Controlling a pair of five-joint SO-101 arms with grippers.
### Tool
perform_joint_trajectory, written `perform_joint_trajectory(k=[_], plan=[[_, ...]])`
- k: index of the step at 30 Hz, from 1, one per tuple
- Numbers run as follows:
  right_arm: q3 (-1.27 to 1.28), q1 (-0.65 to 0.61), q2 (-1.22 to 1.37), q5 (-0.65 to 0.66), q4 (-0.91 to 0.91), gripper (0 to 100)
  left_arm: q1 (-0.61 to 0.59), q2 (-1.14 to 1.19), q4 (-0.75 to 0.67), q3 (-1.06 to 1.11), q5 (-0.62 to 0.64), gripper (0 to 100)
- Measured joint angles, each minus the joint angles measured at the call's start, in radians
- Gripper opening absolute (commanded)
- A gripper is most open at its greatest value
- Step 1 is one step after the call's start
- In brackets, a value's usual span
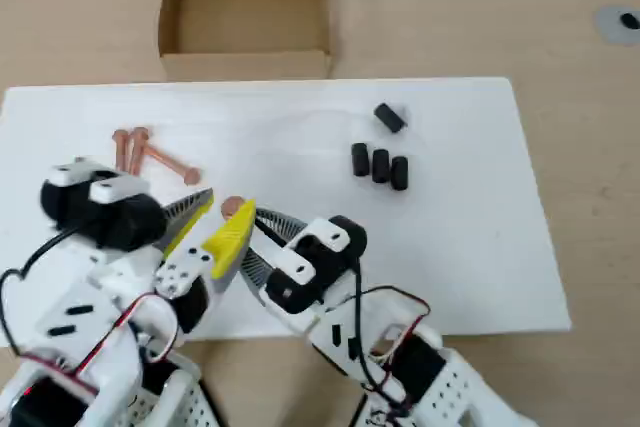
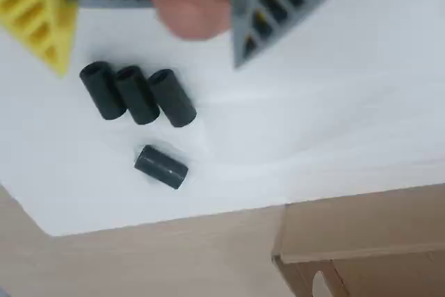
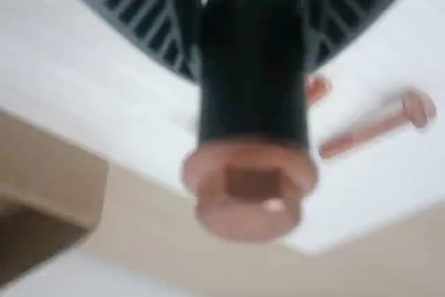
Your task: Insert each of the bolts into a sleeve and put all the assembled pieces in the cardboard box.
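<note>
- The right end effector (image 3: 254, 67) is clamped on an assembled piece (image 3: 252, 102), which is a black sleeve with a copper bolt pushed through it. Its two dark ribbed fingers (image 3: 139, 26) press on the sides of the sleeve.
- The piece is held above the white sheet (image 1: 460, 247), near the sheet's middle. In the high view, the round head of its bolt is seen between the two arms.
- The left end effector (image 2: 149, 50) is just beside it. Its yellow finger and its grey finger stand apart, and the copper head is in the gap between them. The gap is wider than the head.
- Three loose sleeves (image 1: 380, 164) lie side by side, touching, on the right part of the sheet. A fourth sleeve (image 1: 389, 118) lies alone, a little behind them.
- Three loose bolts (image 1: 140, 147) lie close together on the left part of the sheet, well apart from the sleeves.
- The cardboard box (image 1: 244, 65) stands on the wooden worktop (image 1: 590, 147), just behind the far edge of the sheet, with its open side up.
</note>
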Motion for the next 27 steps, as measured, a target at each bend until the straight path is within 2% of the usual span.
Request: perform_joint_trajectory(k=[6,9,13,17,22,27], plan=[[0.000,0.003,-0.002,0.000,0.000,0.9,0.000,0.000,0.103,-0.149,0.005,17],[0.000,0.075,-0.002,0.000,0.000,0.9,-0.008,0.000,0.178,-0.249,0.005,13],[-0.020,0.230,-0.002,0.000,0.026,0.9,-0.118,0.057,0.307,-0.310,-0.034,7],[-0.150,0.338,0.055,0.000,0.055,0.9,-0.287,0.114,0.379,-0.319,-0.109,2],[-0.388,0.364,0.279,0.000,0.057,0.9,-0.459,0.121,0.387,-0.319,-0.178,1],[-0.690,0.399,0.598,-0.017,0.057,0.9,-0.577,0.121,0.387,-0.315,-0.184,1]])
